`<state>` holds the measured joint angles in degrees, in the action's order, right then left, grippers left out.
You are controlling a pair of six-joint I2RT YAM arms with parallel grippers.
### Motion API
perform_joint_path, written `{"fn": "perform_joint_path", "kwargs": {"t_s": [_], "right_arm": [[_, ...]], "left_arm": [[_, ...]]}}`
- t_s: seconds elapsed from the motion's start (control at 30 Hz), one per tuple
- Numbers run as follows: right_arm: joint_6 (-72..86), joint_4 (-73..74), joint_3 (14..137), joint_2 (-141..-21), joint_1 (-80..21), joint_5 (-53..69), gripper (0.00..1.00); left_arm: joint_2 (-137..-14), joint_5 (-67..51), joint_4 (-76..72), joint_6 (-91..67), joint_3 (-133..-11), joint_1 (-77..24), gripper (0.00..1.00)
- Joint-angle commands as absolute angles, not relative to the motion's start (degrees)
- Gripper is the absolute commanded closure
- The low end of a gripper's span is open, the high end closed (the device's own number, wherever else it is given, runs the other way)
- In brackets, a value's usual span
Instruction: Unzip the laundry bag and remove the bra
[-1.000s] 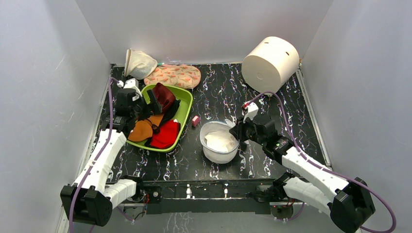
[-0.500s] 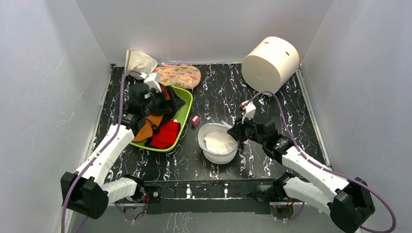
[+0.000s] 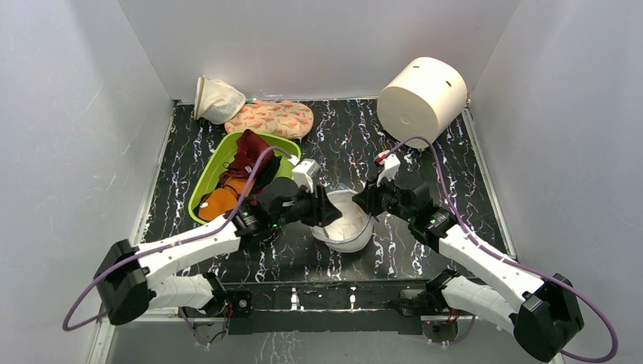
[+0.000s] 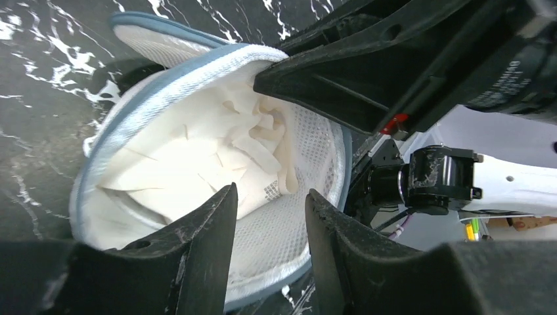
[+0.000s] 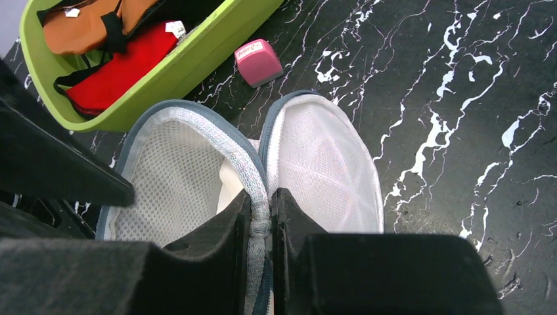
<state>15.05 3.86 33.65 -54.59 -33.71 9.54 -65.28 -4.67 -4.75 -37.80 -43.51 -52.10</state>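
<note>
The laundry bag (image 3: 347, 230), a round white mesh bowl with a blue-grey zip rim, stands open at the table's middle. Its lid flap (image 5: 322, 164) hangs to one side. Inside lies the bra (image 4: 217, 147), white and folded. My right gripper (image 5: 263, 197) is shut on the bag's rim at the hinge side and holds it up. My left gripper (image 4: 270, 190) hovers over the bag's mouth from the left, its jaws apart with only mesh and bra behind them. From above, the left gripper (image 3: 327, 212) and right gripper (image 3: 362, 203) face each other across the bag.
A green tray (image 3: 220, 155) of red, orange and dark garments sits left of the bag. A small pink block (image 5: 257, 60) lies between tray and bag. A big white cylinder (image 3: 421, 98) stands back right; a cream mesh pouch (image 3: 216, 100) and floral cloth (image 3: 273, 119) lie back left.
My left arm has swung right from the green tray to the bag's mouth, and its jaws have narrowed. The right gripper has kept its hold on the rim.
</note>
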Motion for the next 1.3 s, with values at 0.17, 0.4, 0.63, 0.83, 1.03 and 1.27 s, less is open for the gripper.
{"fn": "perform_joint_path", "kwargs": {"t_s": [0.17,0.4,0.63,0.83,1.03,1.27], "right_arm": [[17.79,-0.80,35.04,-52.83,-33.63,8.82,1.00],[18.10,-0.54,35.23,-52.91,-33.66,9.38,1.00],[18.24,-0.44,34.81,-52.73,-33.66,9.97,1.00],[18.50,-0.52,34.78,-52.98,-33.66,10.78,1.00],[18.18,-0.36,34.79,-53.61,-33.64,11.25,1.00],[17.03,-1.69,31.88,-52.81,-33.66,11.12,1.00]], "left_arm": [[-79.32,-1.40,-23.99,-47.85,-43.61,-55.97,0.69],[-86.13,-0.72,-29.72,-50.97,-43.48,-55.93,0.67],[-88.64,0.82,-29.62,-50.36,-44.16,-55.82,0.61],[-91.74,-1.17,-31.72,-50.74,-45.04,-55.77,0.54],[-92.13,-0.80,-32.01,-49.57,-45.07,-55.66,0.77],[-82.63,2.83,-25.59,-45.23,-42.87,-55.68,1.00]]}}
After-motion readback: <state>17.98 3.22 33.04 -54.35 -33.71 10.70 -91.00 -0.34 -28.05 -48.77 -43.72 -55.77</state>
